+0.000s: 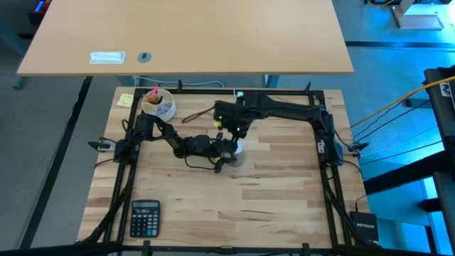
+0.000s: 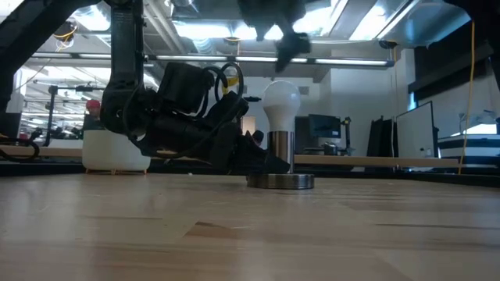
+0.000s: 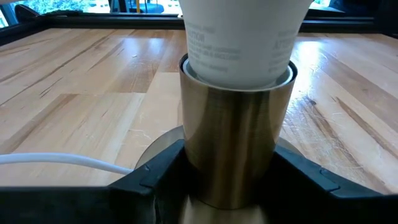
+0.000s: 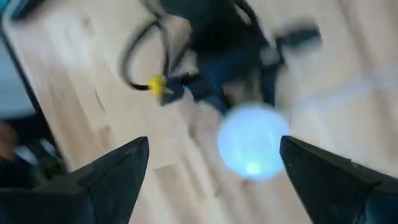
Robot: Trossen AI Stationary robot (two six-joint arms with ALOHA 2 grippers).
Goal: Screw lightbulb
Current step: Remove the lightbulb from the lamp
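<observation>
The white lightbulb (image 2: 281, 100) stands upright with its base down in the brass-coloured tube of the socket (image 3: 236, 137), which rises from a round metal foot (image 2: 281, 182) on the wooden table. My left gripper (image 1: 226, 153) reaches in low from the table's left and is shut on that tube. My right gripper (image 4: 214, 171) hangs open above the bulb (image 4: 252, 143), pointing steeply down and clear of it; in the low view it shows blurred at the top (image 2: 277, 35). A thin white cord (image 3: 62, 162) runs off from the socket. My left gripper pinches the socket's upright tube (image 3: 199, 155) between its two fingers (image 3: 155, 177), low on the tube, just above the round foot. The fingers come almost level from the table's left, one on each side. The socket stands upright with its foot on the table.
A calculator (image 1: 145, 217) lies near the front left. A white bowl with small items (image 1: 158, 105) and a yellow note (image 1: 125, 99) sit at the far left. A black frame (image 1: 328, 142) borders the board. Bare wood stretches in front of the socket.
</observation>
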